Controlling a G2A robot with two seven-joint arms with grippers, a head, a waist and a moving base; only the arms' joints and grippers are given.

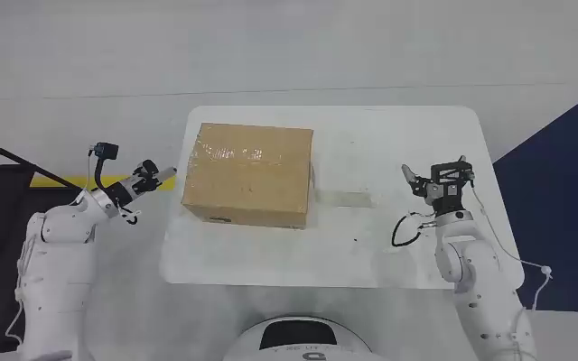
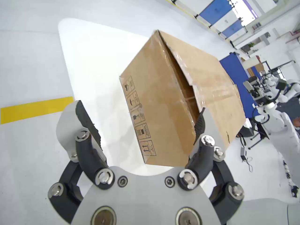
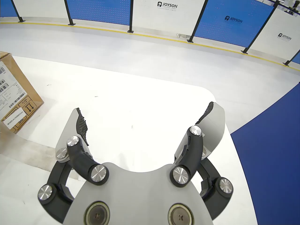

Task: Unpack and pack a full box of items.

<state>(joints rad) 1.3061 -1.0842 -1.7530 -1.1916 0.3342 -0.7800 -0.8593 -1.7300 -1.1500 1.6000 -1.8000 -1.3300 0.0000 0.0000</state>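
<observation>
A brown cardboard box (image 1: 249, 174) stands on the left half of the white table (image 1: 388, 253). In the left wrist view the box (image 2: 164, 108) has its top flaps down with a gap along the seam. My left gripper (image 1: 158, 171) hangs open just off the table's left edge, beside the box and apart from it; its fingers (image 2: 201, 122) hold nothing. My right gripper (image 1: 437, 172) hovers open over the table's right side, well clear of the box. In the right wrist view a labelled corner of the box (image 3: 14, 94) sits far from the open gripper (image 3: 145, 115).
A faint rectangular patch (image 1: 345, 197) lies on the table just right of the box. A yellow floor stripe (image 1: 54, 180) runs by the left arm. Blue and white fence panels (image 3: 164, 8) stand beyond the table.
</observation>
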